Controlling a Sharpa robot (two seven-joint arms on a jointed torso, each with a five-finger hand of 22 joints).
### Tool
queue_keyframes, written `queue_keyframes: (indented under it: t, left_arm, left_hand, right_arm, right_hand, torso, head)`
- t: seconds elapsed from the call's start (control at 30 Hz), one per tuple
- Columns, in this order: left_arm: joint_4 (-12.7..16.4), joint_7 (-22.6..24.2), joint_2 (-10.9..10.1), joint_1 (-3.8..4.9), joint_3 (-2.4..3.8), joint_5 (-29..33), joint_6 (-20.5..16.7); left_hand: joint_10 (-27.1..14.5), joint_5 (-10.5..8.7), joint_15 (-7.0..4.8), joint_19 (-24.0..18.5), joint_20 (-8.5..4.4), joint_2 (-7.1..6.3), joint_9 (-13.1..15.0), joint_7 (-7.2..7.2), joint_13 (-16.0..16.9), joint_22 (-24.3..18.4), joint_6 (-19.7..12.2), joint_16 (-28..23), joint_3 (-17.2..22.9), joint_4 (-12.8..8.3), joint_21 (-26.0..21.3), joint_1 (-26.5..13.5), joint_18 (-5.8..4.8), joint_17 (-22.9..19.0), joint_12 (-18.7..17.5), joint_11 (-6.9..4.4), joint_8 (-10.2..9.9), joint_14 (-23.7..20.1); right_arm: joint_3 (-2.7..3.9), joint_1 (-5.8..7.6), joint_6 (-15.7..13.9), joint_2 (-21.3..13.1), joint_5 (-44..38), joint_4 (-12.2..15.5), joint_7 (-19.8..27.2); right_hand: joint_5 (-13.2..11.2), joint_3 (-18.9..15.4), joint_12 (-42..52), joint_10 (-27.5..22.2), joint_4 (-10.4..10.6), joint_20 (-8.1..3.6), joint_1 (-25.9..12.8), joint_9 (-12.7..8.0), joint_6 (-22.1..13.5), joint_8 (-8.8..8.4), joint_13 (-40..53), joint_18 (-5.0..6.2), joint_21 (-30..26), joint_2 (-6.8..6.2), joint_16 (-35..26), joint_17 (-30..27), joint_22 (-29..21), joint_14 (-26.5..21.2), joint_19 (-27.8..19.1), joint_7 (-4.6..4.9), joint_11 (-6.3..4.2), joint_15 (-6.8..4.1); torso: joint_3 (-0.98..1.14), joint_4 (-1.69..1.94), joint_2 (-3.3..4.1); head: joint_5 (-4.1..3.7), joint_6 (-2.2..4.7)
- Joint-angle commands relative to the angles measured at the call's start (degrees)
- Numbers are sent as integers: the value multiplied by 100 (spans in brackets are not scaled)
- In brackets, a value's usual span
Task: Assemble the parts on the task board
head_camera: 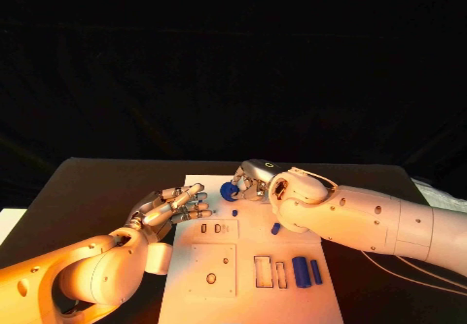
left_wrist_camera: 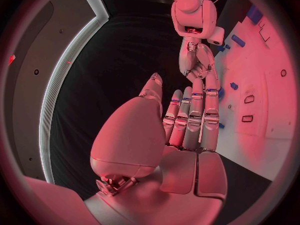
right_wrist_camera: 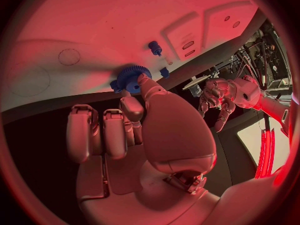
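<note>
So, head view first: white board [head_camera: 219, 297] sits in the middle of the black table [head_camera: 107, 182], long side running away from the robot.
Right hand, head view: right hand [head_camera: 255, 183] is over the far end of the board, pinching a blue gear [head_camera: 229, 191] between thumb and fingers. Gear is at the board's far edge; can't tell if it's touching the board.
Left hand, head view: left hand [head_camera: 173, 206] hovers at the board's left edge, fingers stretched out and slightly apart, nothing in it.
Loose parts, head view: a small blue peg [head_camera: 235, 212] stands on the board near the gear, another blue piece [head_camera: 275, 228] lies just beside the right forearm, and two blue cylinders [head_camera: 301, 272] lie side by side at the near right, next to some rectangular slots [head_camera: 264, 271].
Left wrist view: left hand [left_wrist_camera: 187, 120] has its fingers straight and close together, holding nothing; the right hand [left_wrist_camera: 197, 60] is across from it, above the board [left_wrist_camera: 262, 140].
Right wrist view: right hand [right_wrist_camera: 134, 130] grips the gear [right_wrist_camera: 129, 78] with thumb and fingertips, right at the board [right_wrist_camera: 94, 30] edge. The peg [right_wrist_camera: 154, 47] stands upright on the board just beyond it, and the left hand [right_wrist_camera: 215, 97] is further off.
</note>
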Motion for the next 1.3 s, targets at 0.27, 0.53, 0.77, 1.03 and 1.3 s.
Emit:
queue_keyframes:
  t: [0.27, 0.53, 0.77, 1.03, 1.3]
  left_arm:
    - [22, 0, 5, 7, 4, 9, 127]
    - [17, -6, 0, 7, 4, 9, 129]
    - [4, -9, -6, 7, 4, 9, 133]
    - [-18, -10, -20, 7, 4, 9, 140]
    - [-25, -15, -19, 7, 4, 9, 153]
  left_hand:
    - [-30, -12, 30, 26, 10, 51, -7, 18, -3, 0, -17, -37, -1, -37, 0, -28, 90, 7, -19, 26, -39, -13]
    - [-44, -15, 34, 28, 12, 52, -7, 23, -3, -2, -30, -44, -12, -49, -6, -31, 89, 21, -30, 31, -51, -18]
    - [-45, -15, 34, 28, 12, 52, -7, 23, -3, -2, -31, -45, -13, -51, -6, -32, 89, 22, -31, 31, -52, -19]
    - [-49, -15, 35, 28, 12, 52, -7, 24, -3, -2, -34, -46, -14, -53, -7, -32, 89, 24, -34, 32, -54, -20]
    - [-54, -15, 36, 29, 12, 51, -8, 24, -4, -2, -38, -48, -17, -58, -9, -30, 88, 28, -37, 33, -58, -21]
  right_arm:
    - [-19, -26, 120, 50, -123, -62, -62]
    - [-20, -27, 31, -19, -102, 39, 44]
    - [-18, -29, -258, -291, -13, 297, 158]
    - [-12, -8, -513, -989, 414, 792, 509]
    - [-15, 28, -595, -1835, 1640, 876, 2069]
  right_hand:
    - [-125, 23, -748, -386, 70, 67, -211, -60, -415, -282, -521, -52, -34, -281, -53, 52, -83, 307, -62, 163, 107, 73]
    - [126, -273, -1027, -496, 276, 128, -405, -54, -632, -292, -716, -43, -57, -541, -61, 66, -119, 304, -92, 213, 163, 127]
    - [181, -375, -976, -454, 359, 133, -377, -36, -596, -264, -670, -45, -49, -523, -62, 72, -100, 306, -80, 200, 154, 124]
    - [276, -382, -667, -288, 364, 115, -232, -12, -480, -223, -418, -68, 2, -430, -27, 137, 15, 324, -7, 167, 121, 98]
    - [314, -271, -294, -149, 103, 94, 185, -15, -418, -237, -87, -80, 31, -351, 16, 214, 70, 341, 20, 170, 110, 84]
  torso:
    - [4, -4, -3]
    - [5, -5, -2]
    - [8, -8, -2]
    - [9, -16, -11]
    - [37, -98, -26]
  head:
    - [0, -14]
    - [-6, -14]
    - [-2, -13]
    - [-17, 9]
    - [-83, 50]
